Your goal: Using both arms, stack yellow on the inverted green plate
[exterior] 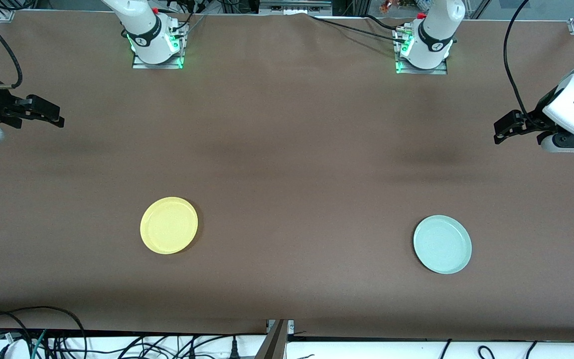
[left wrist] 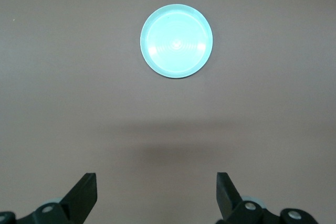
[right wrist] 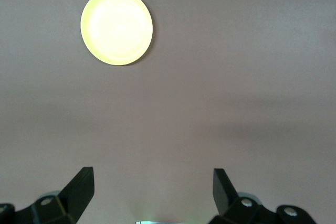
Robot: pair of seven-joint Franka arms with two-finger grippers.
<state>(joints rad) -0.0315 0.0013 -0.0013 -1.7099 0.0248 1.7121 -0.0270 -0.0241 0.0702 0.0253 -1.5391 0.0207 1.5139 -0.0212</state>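
Note:
The yellow plate (exterior: 169, 225) lies rim up on the brown table toward the right arm's end; it also shows in the right wrist view (right wrist: 116, 27). The pale green plate (exterior: 442, 244) lies rim down toward the left arm's end, and shows in the left wrist view (left wrist: 177, 41). My left gripper (exterior: 499, 130) (left wrist: 156, 188) is open and empty, high over the table's edge at the left arm's end. My right gripper (exterior: 58, 117) (right wrist: 153, 184) is open and empty, high over the right arm's end. Both are well away from the plates.
The two arm bases (exterior: 156, 42) (exterior: 424, 47) stand along the table's edge farthest from the front camera. Cables (exterior: 43, 334) hang below the nearest edge. The brown table surface (exterior: 297, 199) stretches between the plates.

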